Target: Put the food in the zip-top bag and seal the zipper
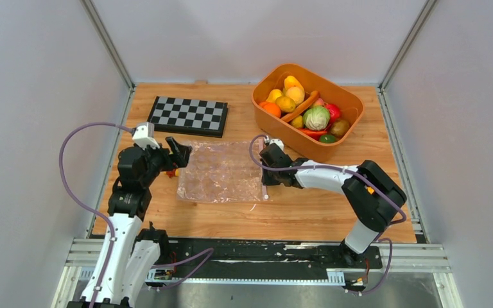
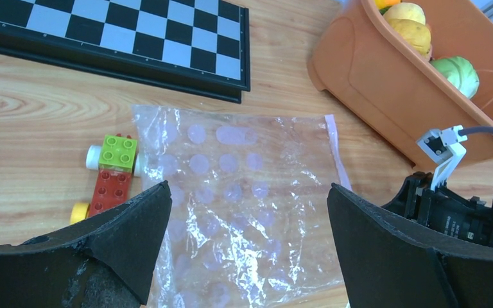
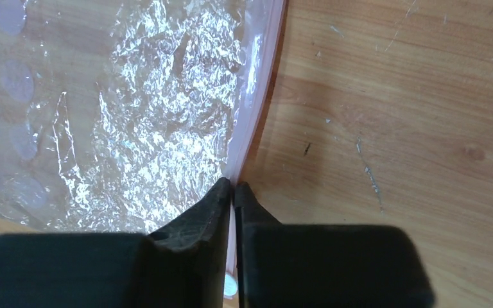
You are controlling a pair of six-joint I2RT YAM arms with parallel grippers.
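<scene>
The bag [image 1: 221, 172] lies flat on the tabletop [image 1: 295, 218] and looks empty. The food [image 1: 308, 109] sits piled in the orange tub [image 1: 350, 96] beyond it. The right hand [image 3: 233, 189] is pinched on the zipper [image 3: 257, 102] at the bag's right edge. The left hand [image 2: 249, 192] hangs spread wide over the other end. Opening the mouth seems the step in hand. Next, I'd say, that edge needs lifting so the two sides part.

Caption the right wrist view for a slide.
Right tool closed on the zipper of the bag on the table.
</scene>
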